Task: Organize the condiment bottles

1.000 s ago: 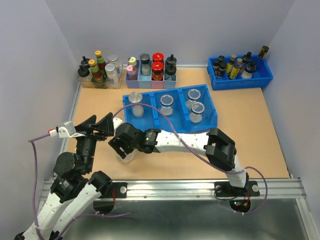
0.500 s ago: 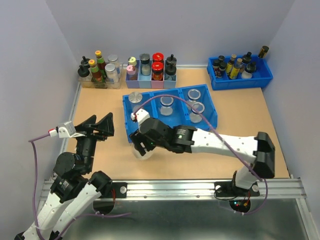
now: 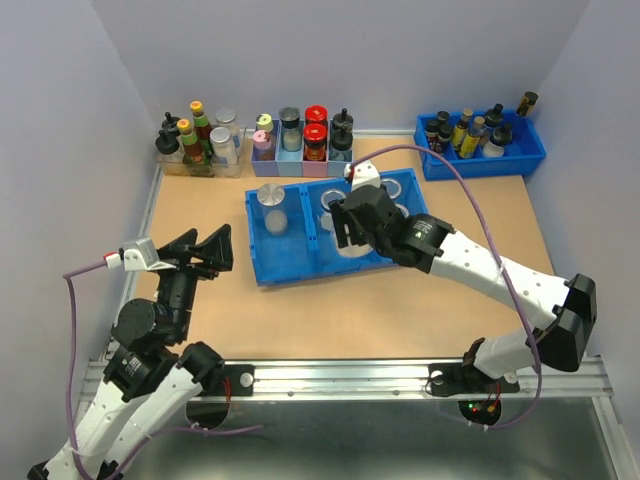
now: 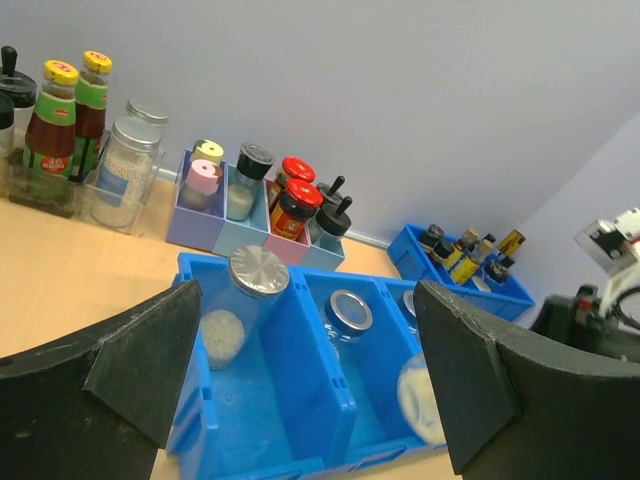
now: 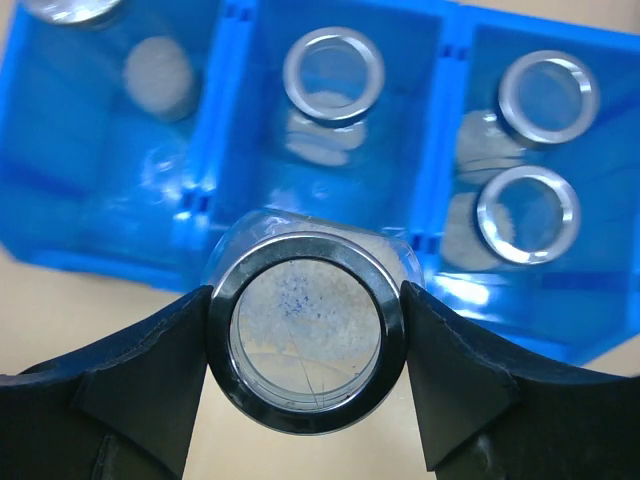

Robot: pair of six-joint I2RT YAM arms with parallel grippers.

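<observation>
seen from above, your right pincer (image 3: 348, 232) hides nearly all of the held jar (image 5: 305, 330) and much of the middle compartment of the blue tray (image 3: 288, 268). the right wrist view cuts the lidded jar (image 5: 65, 8) off at its top edge, only a sliver of lid showing. in the left wrist view a blurred jar (image 4: 418, 398) is a pale smear, and the dark bottles (image 4: 468, 258) are too small to read.

left compartment (image 3: 290, 255) roomy — lidded jar (image 3: 271, 196) (rear)

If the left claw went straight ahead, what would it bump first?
Probably the back wall, as the claw points level, high above the tray; depth is hard to judge.
</observation>
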